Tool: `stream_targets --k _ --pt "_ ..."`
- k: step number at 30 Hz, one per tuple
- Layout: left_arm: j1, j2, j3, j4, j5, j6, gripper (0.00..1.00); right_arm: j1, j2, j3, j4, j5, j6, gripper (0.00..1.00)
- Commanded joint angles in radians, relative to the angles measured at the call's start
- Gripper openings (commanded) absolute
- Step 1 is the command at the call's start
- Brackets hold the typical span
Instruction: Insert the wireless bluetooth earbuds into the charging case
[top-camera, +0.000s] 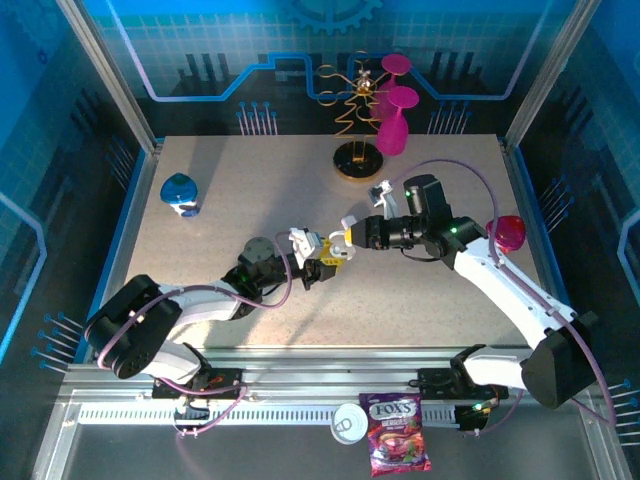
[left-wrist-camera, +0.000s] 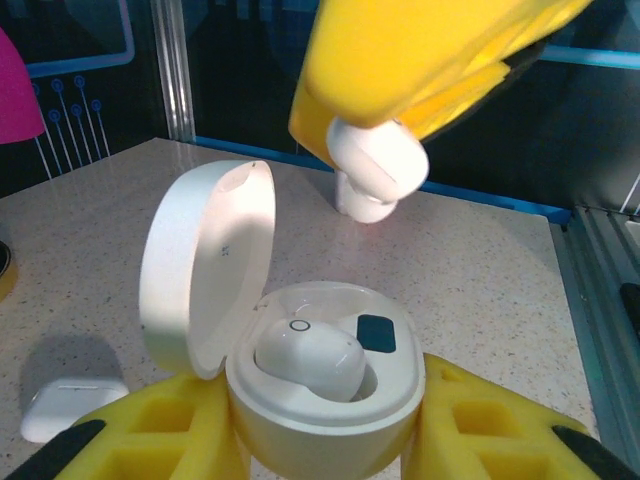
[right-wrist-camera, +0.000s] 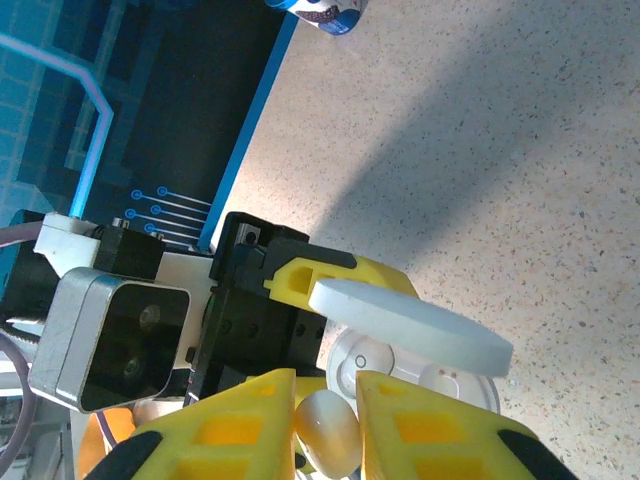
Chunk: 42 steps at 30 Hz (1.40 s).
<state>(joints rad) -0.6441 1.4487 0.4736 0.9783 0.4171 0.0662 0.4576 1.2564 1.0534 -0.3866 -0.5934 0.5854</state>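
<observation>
While left hand (left-wrist-camera: 322, 448) grips open charging case (left-wrist-camera: 215, 270), right hand (right-wrist-camera: 325, 422) pinches earbud (left-wrist-camera: 378, 165) above

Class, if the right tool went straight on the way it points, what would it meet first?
Most likely the open charging case held in the left tool, right in front of the earbud the right tool grips, though depth is unclear.

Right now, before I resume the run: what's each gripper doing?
Left gripper: closed on the charging case.
Right gripper: closed on an earbud.
</observation>
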Motion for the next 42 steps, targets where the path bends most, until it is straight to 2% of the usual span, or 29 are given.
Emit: stream_targets --k 1,27,33,37,42 --pt "0.005 -0.014 0.014 0.063 0.032 -0.032 0.22 -0.004 0.015 -0.016 0.028 -0.027 0.012 0.2" --pt "0.006 -0.061 0.032 0.083 -0.002 -0.103 0.22 -0.013 0.033 -0.045 0.008 0.012 -0.023 0.21" --pt "0.007 -0.048 0.04 0.088 0.008 -0.103 0.22 -0.017 0.024 -0.025 -0.018 0.021 -0.021 0.35" --pt "0.008 -0.044 0.041 0.089 0.011 -0.101 0.22 -0.017 0.009 -0.012 -0.02 0.022 -0.022 0.4" --pt "0.009 -0.038 0.024 0.109 0.006 -0.079 0.22 -0.022 -0.042 -0.027 0.012 0.008 -0.045 0.5"
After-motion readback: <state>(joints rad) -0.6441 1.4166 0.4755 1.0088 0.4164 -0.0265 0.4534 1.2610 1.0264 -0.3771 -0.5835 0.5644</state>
